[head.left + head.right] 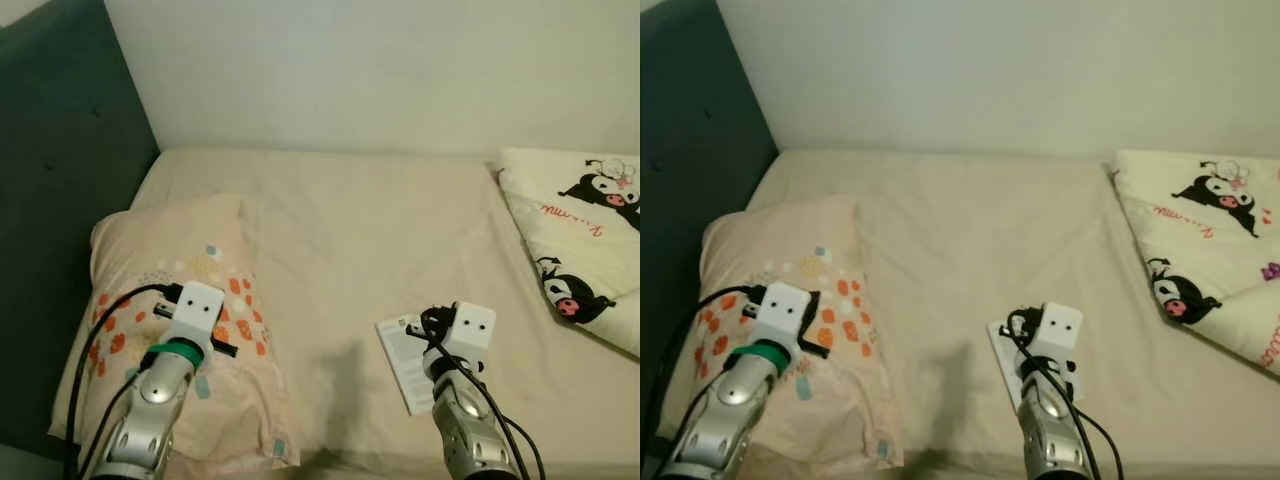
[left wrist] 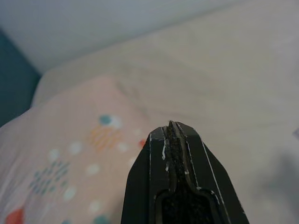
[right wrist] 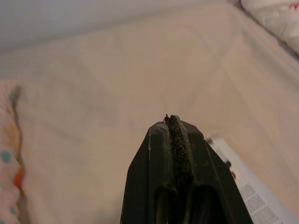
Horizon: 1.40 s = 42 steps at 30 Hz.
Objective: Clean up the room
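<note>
Both hands, left hand (image 2: 173, 128) and right hand (image 3: 174, 122), are clenched empty; your right could crease the leaflet (image 1: 400, 362) beneath it on the bed (image 1: 360, 230).

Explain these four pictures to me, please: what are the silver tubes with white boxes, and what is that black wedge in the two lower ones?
The silver tubes are a humanoid robot's two arms, seen from a camera on its head looking down at a bed. The two upper pictures are its left and right eyes, so they show nearly the same scene. The white boxes sit at the wrists. Each lower picture comes from a camera on one wrist, and the black wedge is that arm's two long fingers pressed together: the left gripper and the right gripper. Both are shut and hold nothing.

On the bed lie a pink pillow with coloured spots under the left arm, a printed leaflet beside the right arm, and a cartoon-patterned quilt at the right. A dark headboard stands at the left.
</note>
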Motion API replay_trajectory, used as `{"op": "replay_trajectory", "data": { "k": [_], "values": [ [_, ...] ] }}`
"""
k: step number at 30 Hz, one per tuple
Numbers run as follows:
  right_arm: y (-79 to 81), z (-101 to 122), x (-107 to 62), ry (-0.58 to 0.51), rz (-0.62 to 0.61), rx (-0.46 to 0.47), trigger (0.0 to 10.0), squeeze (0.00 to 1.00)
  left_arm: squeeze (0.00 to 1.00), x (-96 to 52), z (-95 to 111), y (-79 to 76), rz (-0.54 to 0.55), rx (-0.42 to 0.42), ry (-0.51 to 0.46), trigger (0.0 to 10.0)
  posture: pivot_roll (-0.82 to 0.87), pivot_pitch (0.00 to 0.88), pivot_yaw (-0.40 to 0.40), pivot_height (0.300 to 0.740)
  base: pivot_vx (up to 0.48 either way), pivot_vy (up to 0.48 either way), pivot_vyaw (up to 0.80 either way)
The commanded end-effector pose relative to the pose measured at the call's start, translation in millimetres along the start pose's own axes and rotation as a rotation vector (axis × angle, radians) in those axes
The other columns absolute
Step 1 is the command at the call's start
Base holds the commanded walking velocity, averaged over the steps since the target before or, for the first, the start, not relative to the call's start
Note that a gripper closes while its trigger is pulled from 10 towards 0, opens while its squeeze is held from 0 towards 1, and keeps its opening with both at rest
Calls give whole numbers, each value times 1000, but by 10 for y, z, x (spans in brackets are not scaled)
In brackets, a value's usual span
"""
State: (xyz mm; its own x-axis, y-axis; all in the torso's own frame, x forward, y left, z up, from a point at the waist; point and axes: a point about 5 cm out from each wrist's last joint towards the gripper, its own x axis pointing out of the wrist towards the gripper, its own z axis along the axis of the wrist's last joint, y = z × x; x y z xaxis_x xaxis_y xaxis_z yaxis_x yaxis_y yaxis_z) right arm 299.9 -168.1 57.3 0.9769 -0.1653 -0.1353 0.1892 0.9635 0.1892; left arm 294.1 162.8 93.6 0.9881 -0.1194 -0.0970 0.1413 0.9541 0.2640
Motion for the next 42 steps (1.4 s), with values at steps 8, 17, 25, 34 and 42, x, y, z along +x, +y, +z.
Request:
{"op": "replay_trajectory", "data": {
  "k": [8,17,25,34,42],
  "values": [
    [93,-108,-18,75,11,-38,10000,0,0,-31,-167,-107,-60,16,83,10000,125,0,17,740,0,0,0],
    [4,-172,-15,106,-30,-30,10000,0,0,-4,-126,-30,7,-26,68,10000,164,0,-7,740,0,0,0],
    [20,-150,17,110,-27,-27,10000,0,0,-15,-137,51,64,-59,78,10000,157,0,-6,740,0,0,0],
    [10,-174,3,118,-29,-31,10000,0,0,-16,-134,21,55,-87,84,10000,155,0,-7,740,0,-217,0],
    [28,-192,3,126,-18,-36,10000,0,0,-9,-129,40,71,-103,84,10000,159,0,-18,740,0,-426,0]
  ]
}}
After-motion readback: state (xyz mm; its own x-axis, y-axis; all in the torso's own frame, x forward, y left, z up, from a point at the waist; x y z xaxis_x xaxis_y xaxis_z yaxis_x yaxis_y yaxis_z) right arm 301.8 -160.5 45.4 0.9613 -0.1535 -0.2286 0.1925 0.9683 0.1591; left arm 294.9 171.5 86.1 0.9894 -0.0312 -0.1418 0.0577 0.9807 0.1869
